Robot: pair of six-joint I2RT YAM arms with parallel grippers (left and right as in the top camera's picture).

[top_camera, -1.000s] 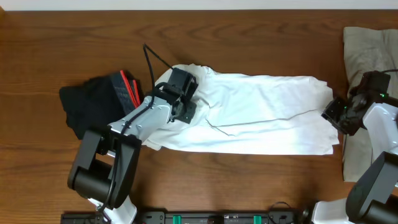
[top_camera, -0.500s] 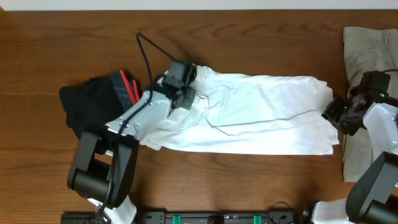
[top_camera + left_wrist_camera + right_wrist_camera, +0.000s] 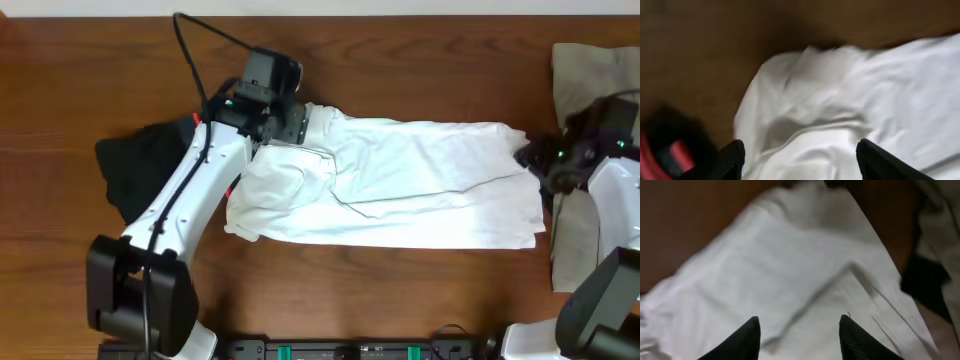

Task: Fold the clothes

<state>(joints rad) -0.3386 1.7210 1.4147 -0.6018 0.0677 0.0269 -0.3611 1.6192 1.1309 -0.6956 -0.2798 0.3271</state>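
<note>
The white T-shirt (image 3: 400, 185) lies folded into a long band across the middle of the table. My left gripper (image 3: 296, 126) hovers over its far left end. In the left wrist view the left gripper (image 3: 800, 161) is open, and rumpled white cloth (image 3: 840, 100) shows below it. My right gripper (image 3: 528, 158) is at the shirt's right end. Seen from the right wrist, it (image 3: 800, 337) is open above flat white fabric (image 3: 790, 265). The black shorts (image 3: 140, 170) with a red band lie left of the shirt, partly under my left arm. A khaki-grey garment (image 3: 590, 65) lies at the right edge.
The brown wooden table (image 3: 420, 60) is bare along its far side and its front. The khaki garment continues down the right edge (image 3: 572, 245) under my right arm. A black cable (image 3: 205, 40) arcs above the left arm.
My left gripper opened, let go of the shirt's left end and rose toward the far side. The right gripper opened a little wider and shifted slightly toward the far side.
</note>
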